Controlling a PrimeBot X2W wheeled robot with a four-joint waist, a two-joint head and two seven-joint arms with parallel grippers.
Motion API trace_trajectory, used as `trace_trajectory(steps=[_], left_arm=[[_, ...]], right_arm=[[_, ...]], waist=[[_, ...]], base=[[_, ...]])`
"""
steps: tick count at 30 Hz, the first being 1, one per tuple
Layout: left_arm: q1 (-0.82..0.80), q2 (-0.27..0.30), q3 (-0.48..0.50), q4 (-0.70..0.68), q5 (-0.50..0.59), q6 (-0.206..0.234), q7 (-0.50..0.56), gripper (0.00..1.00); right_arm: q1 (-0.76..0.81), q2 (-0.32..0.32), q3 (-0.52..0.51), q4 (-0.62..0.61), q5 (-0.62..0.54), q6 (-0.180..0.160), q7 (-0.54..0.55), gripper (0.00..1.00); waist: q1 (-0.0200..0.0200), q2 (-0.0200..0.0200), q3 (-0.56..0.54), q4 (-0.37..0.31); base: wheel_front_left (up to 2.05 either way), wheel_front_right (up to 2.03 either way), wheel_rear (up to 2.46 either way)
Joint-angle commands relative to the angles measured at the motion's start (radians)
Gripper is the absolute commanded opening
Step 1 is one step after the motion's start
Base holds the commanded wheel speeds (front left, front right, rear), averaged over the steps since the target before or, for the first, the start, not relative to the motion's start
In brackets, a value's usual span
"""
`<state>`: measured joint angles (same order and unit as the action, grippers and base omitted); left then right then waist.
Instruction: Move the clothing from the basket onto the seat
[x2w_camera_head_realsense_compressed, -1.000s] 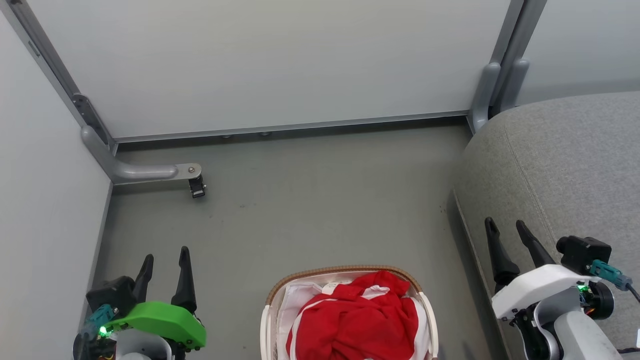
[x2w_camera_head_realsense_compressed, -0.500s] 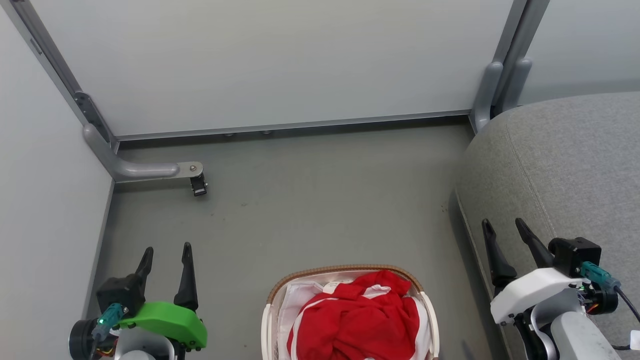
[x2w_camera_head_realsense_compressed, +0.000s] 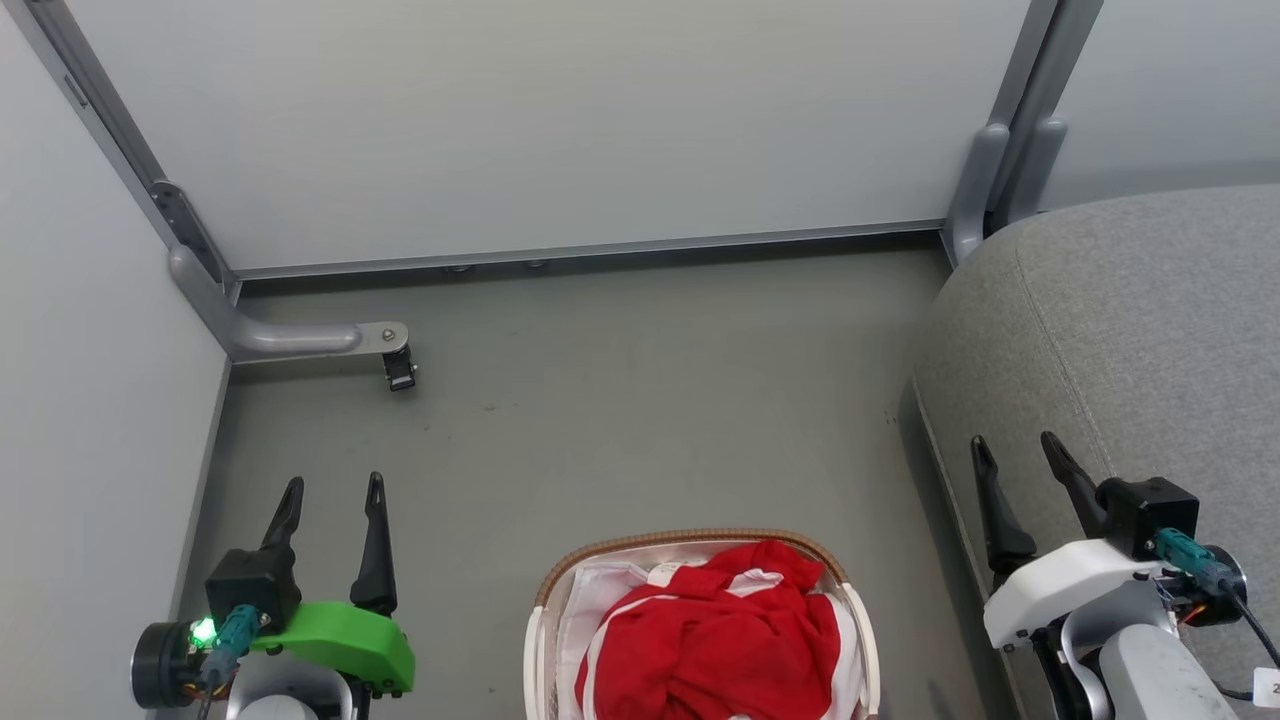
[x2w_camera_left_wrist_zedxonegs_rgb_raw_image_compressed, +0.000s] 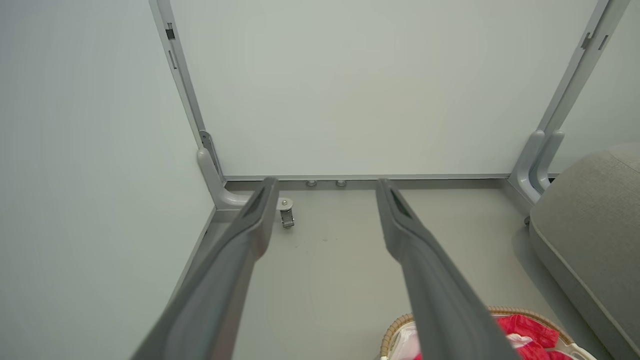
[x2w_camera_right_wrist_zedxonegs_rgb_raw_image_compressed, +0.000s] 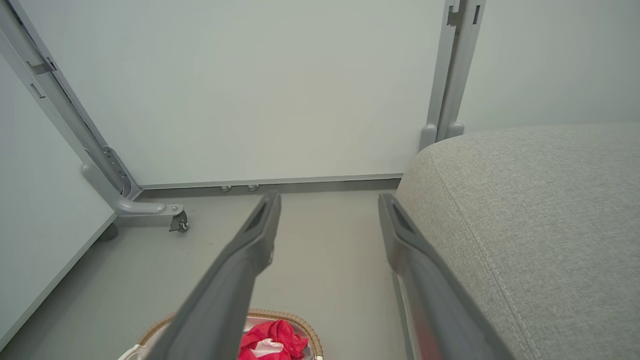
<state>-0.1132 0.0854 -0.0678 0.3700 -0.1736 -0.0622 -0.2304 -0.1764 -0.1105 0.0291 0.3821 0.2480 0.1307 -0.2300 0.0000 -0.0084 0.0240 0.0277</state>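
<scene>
Since the clothing (x2w_camera_head_realsense_compressed: 715, 640) sits bunched in the basket (x2w_camera_head_realsense_compressed: 690, 540), thin, limp and light by the look, pinch the raised red fold on top. Spread and empty: left end effector (x2w_camera_head_realsense_compressed: 333, 488), right end effector (x2w_camera_head_realsense_compressed: 1012, 445).

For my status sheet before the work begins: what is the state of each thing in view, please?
basket: upright on the floor, loaded.
clothing: crumpled heap inside the basket, not gripped.
seat: no clothing on its visible part.
left gripper: open, holding nothing.
right gripper: open, holding nothing.
</scene>
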Motion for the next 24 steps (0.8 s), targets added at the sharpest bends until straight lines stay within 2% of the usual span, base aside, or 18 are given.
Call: trace_trajectory(steps=[1,7,17,24], left_arm=[[-0.005,0.0,0.003,-0.003,0.023,-0.004,-0.008,1.0],[-0.009,-0.01,-0.016,-0.004,0.072,-0.017,-0.019,1.0],[-0.091,-0.029,-0.089,0.008,0.14,-0.033,-0.037,1.0],[-0.147,-0.033,-0.142,0.021,0.108,-0.028,-0.034,1.0]], right_arm=[[-0.004,-0.002,-0.001,0.003,-0.024,0.0,-0.009,1.0],[-0.027,0.001,0.012,-0.001,-0.06,0.0,-0.019,1.0],[-0.103,-0.013,0.023,-0.033,-0.106,0.0,-0.037,1.0],[-0.161,-0.015,0.032,-0.052,-0.096,0.0,-0.036,1.0]], waist=[[0.0,0.0073,0.002,-0.001],[0.0,0.0077,0.04,-0.019],[0.0,0.0083,0.203,-0.075],[0.0,0.0084,0.312,-0.117]], base=[[0.0,0.0,0.0],[0.0,0.0,0.0],[0.0,0.0,0.0],[0.0,0.0,0.0]])
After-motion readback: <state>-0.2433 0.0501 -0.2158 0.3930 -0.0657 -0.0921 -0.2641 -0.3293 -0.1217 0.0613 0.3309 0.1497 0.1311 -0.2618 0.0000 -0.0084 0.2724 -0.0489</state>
